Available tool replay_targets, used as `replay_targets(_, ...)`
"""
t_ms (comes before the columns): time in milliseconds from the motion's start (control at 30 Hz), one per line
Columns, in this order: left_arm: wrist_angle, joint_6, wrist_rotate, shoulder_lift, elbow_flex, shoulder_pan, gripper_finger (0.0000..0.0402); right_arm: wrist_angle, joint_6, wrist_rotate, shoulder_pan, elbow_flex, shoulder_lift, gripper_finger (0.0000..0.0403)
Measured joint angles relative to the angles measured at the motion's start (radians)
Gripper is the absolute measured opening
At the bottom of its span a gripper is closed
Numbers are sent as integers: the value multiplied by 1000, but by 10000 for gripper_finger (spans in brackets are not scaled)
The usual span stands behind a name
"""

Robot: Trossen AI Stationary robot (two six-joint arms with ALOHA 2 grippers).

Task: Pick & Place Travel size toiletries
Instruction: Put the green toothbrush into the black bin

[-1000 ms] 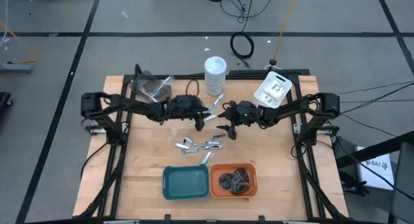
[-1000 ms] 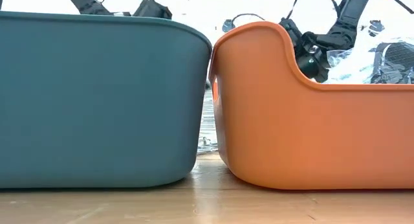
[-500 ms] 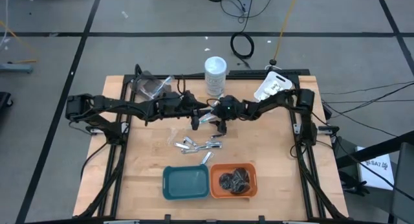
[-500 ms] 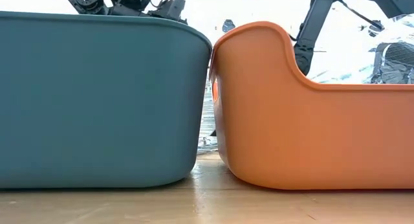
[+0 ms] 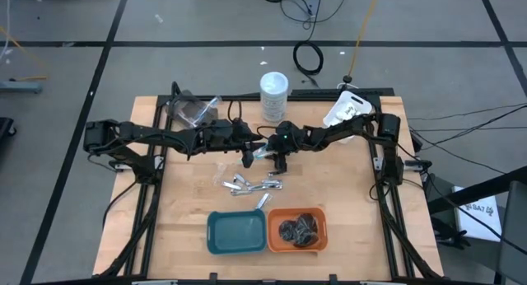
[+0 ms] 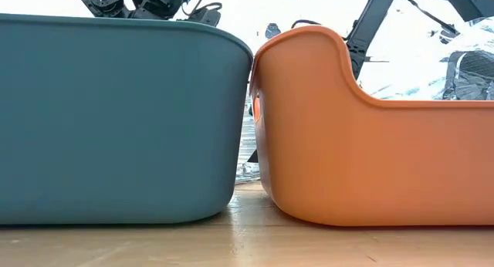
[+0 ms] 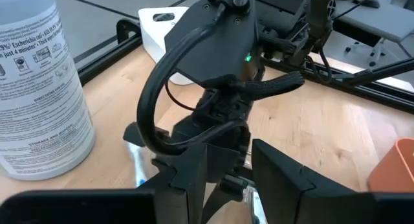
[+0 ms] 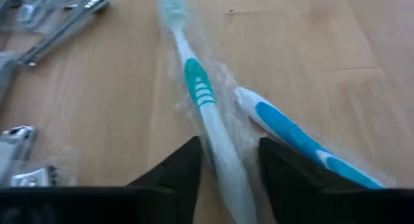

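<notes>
Just in front of the white-lidded jar (image 5: 274, 95), the right pincer (image 8: 226, 166) grasps a wrapped green toothbrush (image 8: 200, 101), while the left pincer's state cannot be told.

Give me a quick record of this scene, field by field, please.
right gripper: middle of table, at the wrapped green toothbrush
blue toothbrush: beside it, also wrapped
left gripper: close by, facing the right one
silver nail clippers: loose, between grippers and trays
orange tray: holds dark bundles
teal tray: beside the orange one
</notes>
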Motion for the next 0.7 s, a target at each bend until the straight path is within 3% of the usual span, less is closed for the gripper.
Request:
replay_targets(200, 0, 0, 0, 0, 0, 0, 120, -2, -10, -11, 12, -2, 1, 28)
replay_targets(433, 2, 0, 0, 0, 0, 0, 120, -41, -8, -11, 13, -2, -54, 20)
replay_targets(600, 4, -1, -3, 0, 0, 0, 120, -140, -20, 1, 18, -32, -191, 18)
replay_targets(700, 7, -1, -3, 0, 0, 0, 120, -114, -27, 0, 19, -74, -306, 17)
